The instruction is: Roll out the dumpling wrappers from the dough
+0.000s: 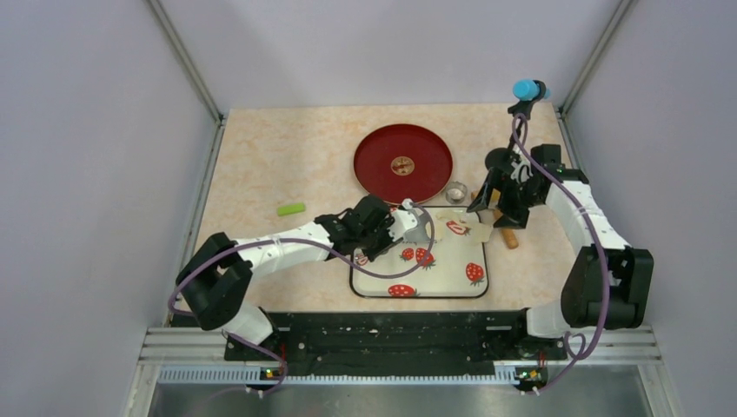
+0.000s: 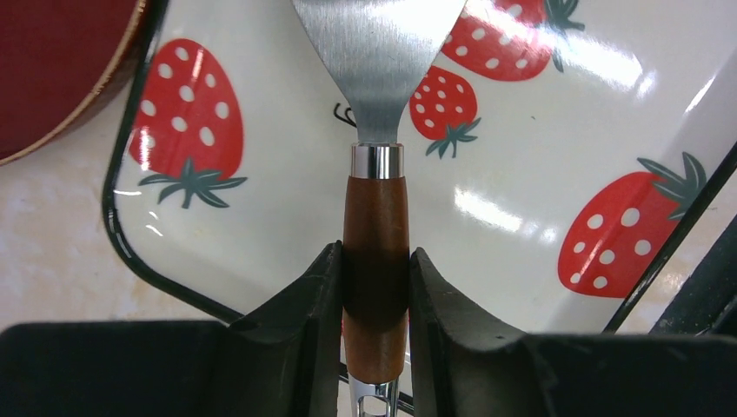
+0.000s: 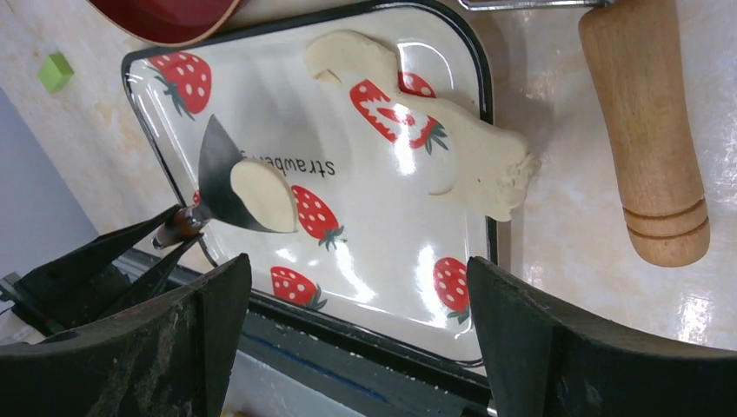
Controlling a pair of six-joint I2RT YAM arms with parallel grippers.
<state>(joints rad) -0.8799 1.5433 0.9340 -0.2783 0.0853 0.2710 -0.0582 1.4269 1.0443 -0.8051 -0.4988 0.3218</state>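
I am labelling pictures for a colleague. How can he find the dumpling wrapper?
Start at the strawberry tray. Over it, a metal spatula carries the dumpling wrapper on its blade. It is small and round, unlike the bigger, ragged dough at the tray's edge.

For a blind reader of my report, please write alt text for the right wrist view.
A metal spatula carries a dumpling wrapper above a strawberry tray. The cut dough sheet overhangs the tray's edge near a wooden roller; the open right gripper frames the bottom.
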